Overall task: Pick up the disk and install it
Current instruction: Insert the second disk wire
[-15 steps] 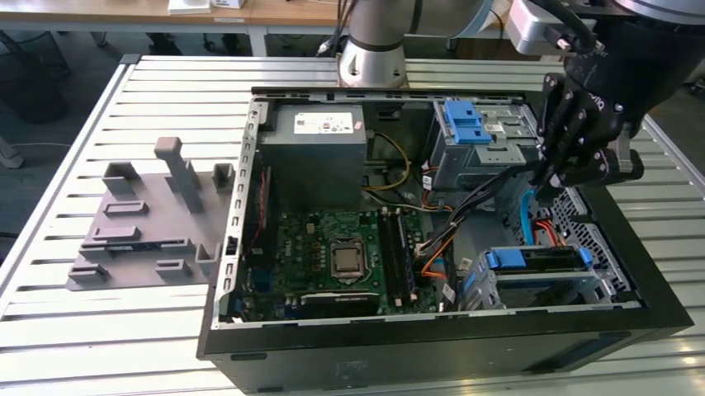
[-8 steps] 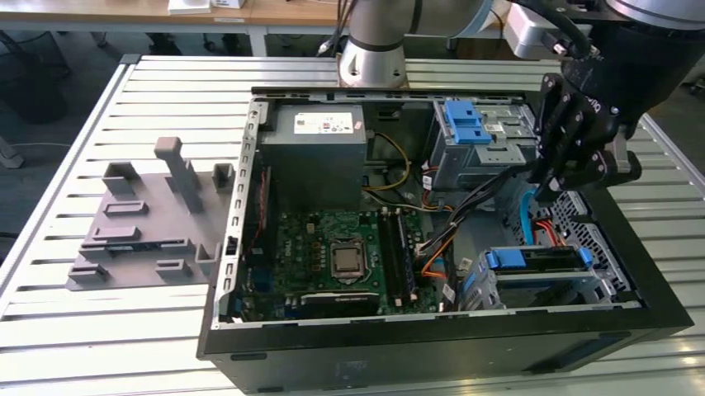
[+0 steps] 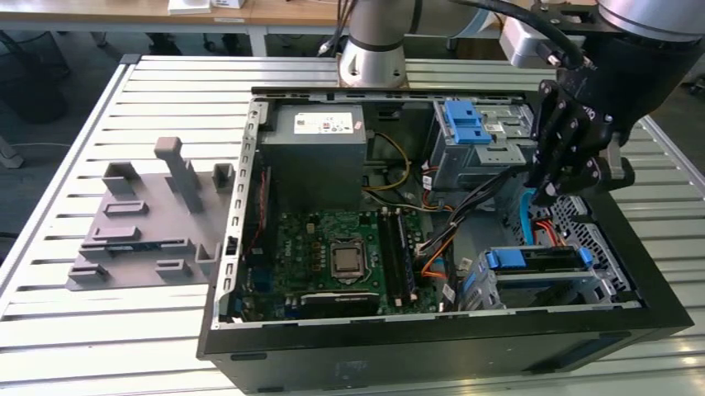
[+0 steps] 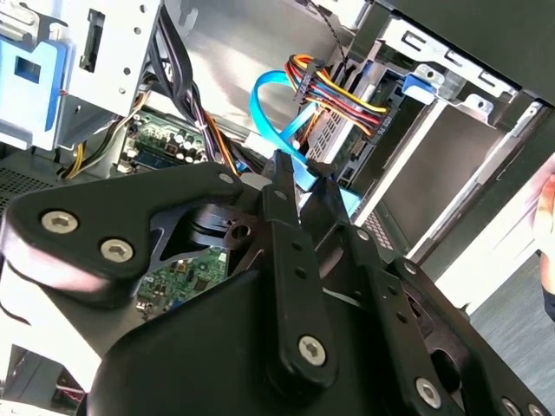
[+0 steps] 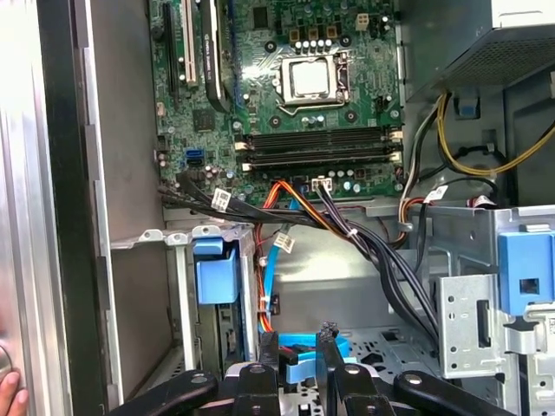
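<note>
Black fingers [image 5: 329, 347] of the single gripper [image 5: 299, 342] stand slightly apart and carry no load. One light-blue flat cable [image 5: 299, 355] crosses just behind the tips in both wrist views.

The gripper hangs inside the open black computer case [image 3: 441, 342], on the exterior view's right, above a bundle of black, orange and yellow wires [image 5: 364, 243].

Just below it, the disk [image 3: 540, 262], a dark flat slab with blue plastic rails, lies in the lower grey metal cage at the case's near corner, apart from the fingers. A second grey metal bay with a blue latch [image 3: 468, 124] sits farther back. Beyond are one green motherboard with a square silver processor socket [image 3: 347, 254] and one grey power-supply box with a white sticker [image 3: 319, 144].

One person's fingertips [image 5: 9, 392] touch the table edge.

The case rests on a white slatted metal table [image 3: 165, 74], beside one grey moulded fixture plate [image 3: 144, 223] on the exterior view's left. Behind stand pale desks [image 3: 276, 12] over a dark floor.
</note>
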You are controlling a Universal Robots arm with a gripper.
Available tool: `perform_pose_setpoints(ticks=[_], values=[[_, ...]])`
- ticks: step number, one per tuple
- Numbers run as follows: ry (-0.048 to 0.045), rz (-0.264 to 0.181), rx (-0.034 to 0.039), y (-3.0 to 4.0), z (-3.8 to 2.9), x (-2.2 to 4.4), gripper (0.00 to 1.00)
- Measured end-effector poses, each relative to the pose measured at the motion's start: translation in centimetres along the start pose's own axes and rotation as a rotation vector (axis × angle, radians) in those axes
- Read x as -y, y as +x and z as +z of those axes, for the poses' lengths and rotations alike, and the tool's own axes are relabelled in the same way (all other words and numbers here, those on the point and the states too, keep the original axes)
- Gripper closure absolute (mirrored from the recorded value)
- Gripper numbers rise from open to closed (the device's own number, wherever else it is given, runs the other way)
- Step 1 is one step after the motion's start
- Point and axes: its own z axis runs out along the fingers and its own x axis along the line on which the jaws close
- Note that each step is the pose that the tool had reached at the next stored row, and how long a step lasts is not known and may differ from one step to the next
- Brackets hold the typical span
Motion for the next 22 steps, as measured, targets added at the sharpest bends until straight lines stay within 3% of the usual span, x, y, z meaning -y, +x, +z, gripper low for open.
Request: perform_pose_setpoints(ticks=[4, 5, 7, 8, 14, 16, 22], values=[[0.0002, 0.0, -0.0016, -0.01, 0.31, -0.01, 0.71], [0.0002, 0.0, -0.0016, -0.01, 0.37, -0.01, 0.76], [0.0002, 0.0, -0.0016, -0.01, 0.45, 0.0, 0.76], [0.0002, 0.0, -0.0016, -0.01, 0.48, 0.0, 0.84], [0.0001, 0.0, -0.0008, -0.02, 0.59, 0.01, 0.84], [0.001, 0.0, -0.0097, -0.02, 0.6, 0.01, 0.84], [0.0049, -0.001, -0.0514, -0.02, 0.75, 0.0, 0.77]])
